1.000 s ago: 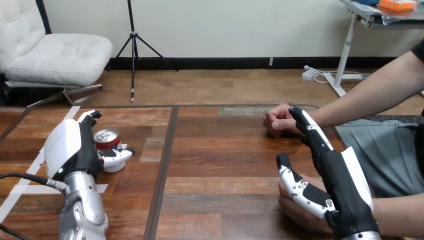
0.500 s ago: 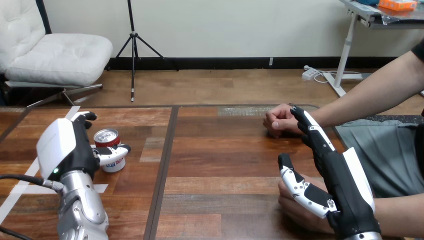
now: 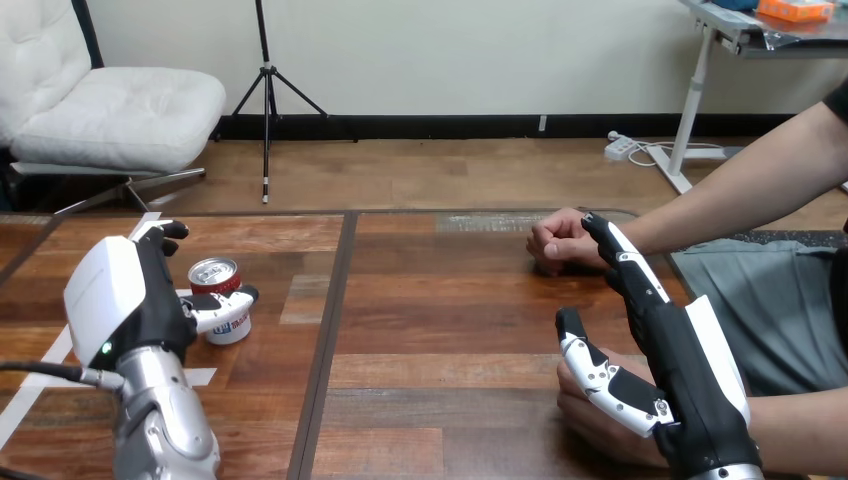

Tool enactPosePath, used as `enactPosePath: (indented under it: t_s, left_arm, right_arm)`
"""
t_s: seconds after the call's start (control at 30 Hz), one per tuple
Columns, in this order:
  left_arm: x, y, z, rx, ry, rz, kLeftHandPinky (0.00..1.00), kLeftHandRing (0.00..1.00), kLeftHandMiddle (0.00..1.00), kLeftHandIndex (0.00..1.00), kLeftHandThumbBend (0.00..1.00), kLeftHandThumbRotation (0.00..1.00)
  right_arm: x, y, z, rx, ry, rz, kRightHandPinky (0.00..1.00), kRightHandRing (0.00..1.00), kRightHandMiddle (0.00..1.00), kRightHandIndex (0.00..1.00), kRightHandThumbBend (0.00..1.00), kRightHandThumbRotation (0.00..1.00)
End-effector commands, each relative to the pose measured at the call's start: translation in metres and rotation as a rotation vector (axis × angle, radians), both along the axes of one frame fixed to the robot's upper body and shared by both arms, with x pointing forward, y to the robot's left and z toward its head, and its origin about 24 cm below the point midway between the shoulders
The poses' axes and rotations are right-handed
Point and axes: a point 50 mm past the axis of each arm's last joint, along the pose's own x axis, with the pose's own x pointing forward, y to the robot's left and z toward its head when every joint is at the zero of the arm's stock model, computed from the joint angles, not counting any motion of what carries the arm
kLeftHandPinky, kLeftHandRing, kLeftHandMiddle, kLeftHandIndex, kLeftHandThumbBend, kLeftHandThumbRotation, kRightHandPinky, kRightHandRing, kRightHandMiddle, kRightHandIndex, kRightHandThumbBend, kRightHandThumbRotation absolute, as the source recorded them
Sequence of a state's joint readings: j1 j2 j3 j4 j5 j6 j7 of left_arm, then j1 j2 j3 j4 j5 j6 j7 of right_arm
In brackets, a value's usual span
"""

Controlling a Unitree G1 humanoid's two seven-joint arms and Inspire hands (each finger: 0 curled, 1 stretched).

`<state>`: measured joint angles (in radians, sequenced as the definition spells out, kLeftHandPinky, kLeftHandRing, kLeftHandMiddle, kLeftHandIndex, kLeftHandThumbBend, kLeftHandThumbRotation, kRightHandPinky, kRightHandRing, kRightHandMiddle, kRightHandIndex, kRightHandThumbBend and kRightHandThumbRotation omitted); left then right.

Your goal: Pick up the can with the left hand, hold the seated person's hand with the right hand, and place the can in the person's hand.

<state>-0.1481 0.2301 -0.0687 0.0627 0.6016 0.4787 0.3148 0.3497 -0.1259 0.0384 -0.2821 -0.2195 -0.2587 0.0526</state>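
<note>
at the left of the surface (image 3: 450,330), the can (image 3: 224,300) stands upright on the wood, its silver top facing up, beside strips of white tape (image 3: 45,372). the left hand (image 3: 125,300) sits just left of the can with its white back turned toward the camera. its thumb (image 3: 222,310) reaches across the lower front of the can and touches it. its fingers (image 3: 160,234) rise behind and to the left of the can, loosely bent at the tips. a strip of bare wood shows between them and the can, so the hand is cupped about the can rather than clamped on it. the can rests on the surface, not lifted.

on the right side, the right hand (image 3: 685,375) lies spread, with its fingers straight and pointing away from the robot and its thumb held wide toward the middle of the surface. the person's near hand (image 3: 592,412) lies under it, close to the bottom edge, showing beneath the thumb and palm. the robot's thumb is not curled round it, and whether the two touch cannot be told. the person's far hand (image 3: 558,243) rests farther up as a closed fist on the surface, and the tips of the right hand's fingers reach to just beside its wrist. the can is well apart from both of the person's hands, across the dark seam that divides the surface.
</note>
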Motion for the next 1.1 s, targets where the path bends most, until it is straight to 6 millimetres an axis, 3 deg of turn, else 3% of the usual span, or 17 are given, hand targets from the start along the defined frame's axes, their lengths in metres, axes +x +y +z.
enactPosePath:
  t_s: [0.0, 0.53, 1.07]
  left_arm:
    - [0.003, -0.006, 0.016, 0.020, -0.073, -0.010, 0.59, 0.71, 0.77, 0.75, 0.78, 0.12]
    - [0.011, -0.003, 0.013, 0.010, -0.053, -0.027, 0.60, 0.74, 0.79, 0.77, 0.79, 0.12]
    - [0.024, -0.001, 0.011, 0.010, -0.018, -0.057, 0.63, 0.76, 0.80, 0.78, 0.79, 0.17]
  right_arm:
    - [0.007, 0.001, 0.017, -0.005, -0.086, 0.016, 0.99, 0.98, 0.97, 0.95, 0.14, 0.07]
    - [0.007, 0.002, 0.016, -0.010, -0.087, 0.021, 1.00, 0.99, 0.97, 0.94, 0.14, 0.08]
    - [0.006, 0.001, 0.016, -0.016, -0.083, 0.016, 0.97, 0.97, 0.96, 0.94, 0.14, 0.09]
